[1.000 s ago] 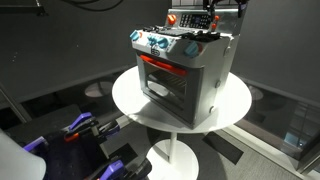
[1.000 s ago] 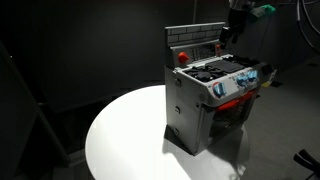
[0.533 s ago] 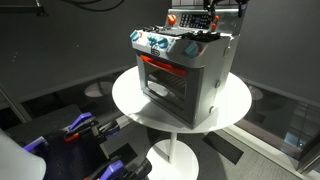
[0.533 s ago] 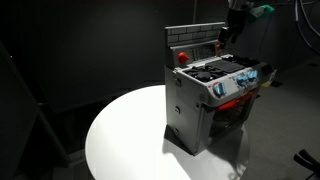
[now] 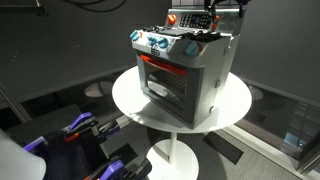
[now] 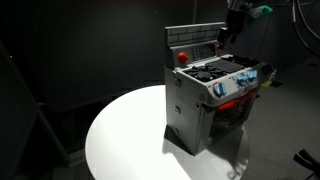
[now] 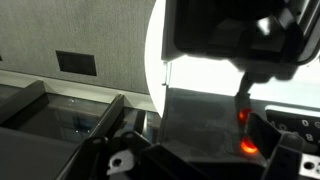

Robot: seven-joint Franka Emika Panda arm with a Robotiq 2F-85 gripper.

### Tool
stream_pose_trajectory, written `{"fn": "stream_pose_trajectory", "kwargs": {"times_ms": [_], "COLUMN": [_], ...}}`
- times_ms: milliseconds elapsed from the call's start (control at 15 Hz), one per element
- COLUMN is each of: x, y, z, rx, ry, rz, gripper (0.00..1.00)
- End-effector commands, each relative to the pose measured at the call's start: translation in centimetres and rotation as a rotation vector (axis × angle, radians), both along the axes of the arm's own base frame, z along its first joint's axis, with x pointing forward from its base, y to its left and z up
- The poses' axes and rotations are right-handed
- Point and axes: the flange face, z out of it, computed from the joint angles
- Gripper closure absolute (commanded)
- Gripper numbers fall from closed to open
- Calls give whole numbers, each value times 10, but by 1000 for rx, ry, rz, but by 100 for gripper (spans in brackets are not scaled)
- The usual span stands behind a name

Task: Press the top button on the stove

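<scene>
Stove (image 5: 188, 78) stands centre frame on round white table (image 5: 126, 96). Gripper (image 6: 227, 37) near its back panel, upper right; open or closed cannot be determined.

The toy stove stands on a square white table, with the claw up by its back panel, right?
Wrong shape: the white table is round, as in both exterior views. The toy stove stands on it, the claw up by its back panel.

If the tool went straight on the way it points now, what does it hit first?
The tool would probably meet the stove first, near its raised back panel; depth is unclear.
</scene>
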Motion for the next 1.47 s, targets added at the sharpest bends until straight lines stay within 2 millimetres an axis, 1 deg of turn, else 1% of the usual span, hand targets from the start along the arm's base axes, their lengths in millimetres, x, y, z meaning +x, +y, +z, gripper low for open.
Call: {"fn": "stream_pose_trajectory", "kwargs": {"times_ms": [0, 400, 667, 1067, 1400], "x": [13, 16, 12, -9, -33], "y": [-4, -7, -5, 1, 7], "z": [4, 5, 9, 20, 42], "rx": [-10, -11, -8, 15, 23], "ry": [-18, -24, -27, -22, -38], "rz": [-8, -12, -13, -15, -15], "gripper": [0, 0, 0, 0, 0]}}
